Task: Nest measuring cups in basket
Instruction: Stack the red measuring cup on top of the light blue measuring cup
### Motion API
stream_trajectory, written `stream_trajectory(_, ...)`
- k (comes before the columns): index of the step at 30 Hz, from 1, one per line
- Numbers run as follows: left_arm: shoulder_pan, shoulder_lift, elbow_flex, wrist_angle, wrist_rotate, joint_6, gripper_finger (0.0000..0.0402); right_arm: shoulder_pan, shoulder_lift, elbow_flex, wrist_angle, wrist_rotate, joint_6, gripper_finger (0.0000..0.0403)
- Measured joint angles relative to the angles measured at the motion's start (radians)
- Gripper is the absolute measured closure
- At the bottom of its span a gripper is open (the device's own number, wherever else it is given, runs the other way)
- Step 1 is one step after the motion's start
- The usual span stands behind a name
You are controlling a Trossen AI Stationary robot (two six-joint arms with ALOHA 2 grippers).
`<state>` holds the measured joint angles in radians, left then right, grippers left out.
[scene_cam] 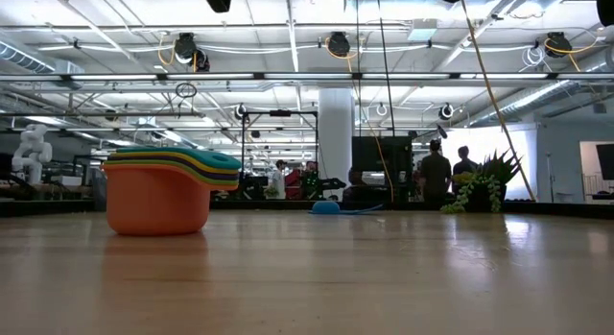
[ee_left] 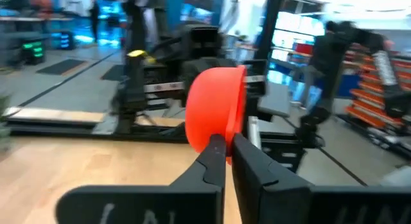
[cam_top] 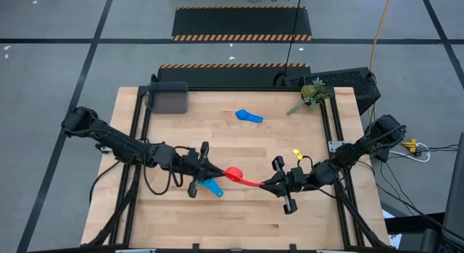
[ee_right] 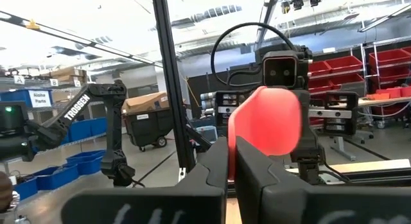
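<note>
Handover mid-table, near the front edge: small red plastic measuring cup (cam_top: 233, 173) with a long flat handle, held off the wooden table (cam_top: 239, 217) between both arms. Left gripper (cam_top: 211, 169) comes in from 9 o'clock, fingers clenched on the bowel rim of the cup; left wrist view shows both dark fingers (ee_left: 215, 156) pinched on the rim edge with the bowl (ee_left: 215, 112) standing up beyond them. Right gripper (cam_top: 270, 185) comes from 3 o'clock, jaws closed on the handle end; in its wrist view the red cup (ee_right: 266, 118) fills the gap ahead. So both hold it at once.

Handling, judged: thin rigid plastic, very light, smooth and a bit slippery; won't crush under a firm pinch but can swivel if held only by the rim. Handle is the better hold, flat and thin for a parallel pinch.

Just under the left gripper, at 7 o'clock from the red cup, a light blue plastic cup (cam_top: 211, 186) tops the nested stack in the orange cup. Farther back, toward 12 o'clock, a second blue scoop-shaped cup (cam_top: 249, 116) lies alone. Small yellow object (cam_top: 296, 153) sits near the right arm; can't tell what it is.

Farthest, at the 10 o'clock corner, the dark grey rectangular basket (cam_top: 167, 98). Low view shows an orange cup with yellow, green and blue cups stacked inside (scene_cam: 168, 186). Green plant sprig (cam_top: 313, 96) at the 2 o'clock corner.
</note>
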<state>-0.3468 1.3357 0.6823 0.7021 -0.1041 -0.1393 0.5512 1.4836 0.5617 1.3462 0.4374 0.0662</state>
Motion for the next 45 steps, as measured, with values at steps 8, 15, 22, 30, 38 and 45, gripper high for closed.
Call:
stream_trajectory(8, 0.0, 0.0, 0.0, 0.002, 0.03, 0.004, 0.0396, 0.0, 0.0, 0.0, -0.002, -0.001, 0.0, 0.0403)
stream_trajectory(15, 0.0, 0.0, 0.0, 0.002, 0.03, 0.006, 0.0397, 0.001, 0.0, 0.0, -0.003, 0.002, -0.007, 0.0402)
stream_trajectory(22, 0.002, -0.006, 0.0, -0.003, 0.025, -0.027, 0.0398, -0.002, 0.001, 0.0, -0.01, 0.021, -0.018, 0.0367)
stream_trajectory(30, 0.008, -0.062, 0.002, -0.066, 0.032, -0.091, 0.0398, 0.0, 0.001, 0.0, -0.016, 0.022, -0.038, 0.0289)
stream_trajectory(38, 0.004, -0.118, 0.0, -0.131, 0.031, -0.109, 0.0398, 0.026, -0.003, 0.0, -0.058, 0.051, -0.124, 0.0181)
stream_trajectory(45, 0.026, -0.168, 0.0, -0.214, 0.062, -0.218, 0.0398, 0.103, -0.04, 0.013, -0.239, 0.346, -0.378, 0.0111)
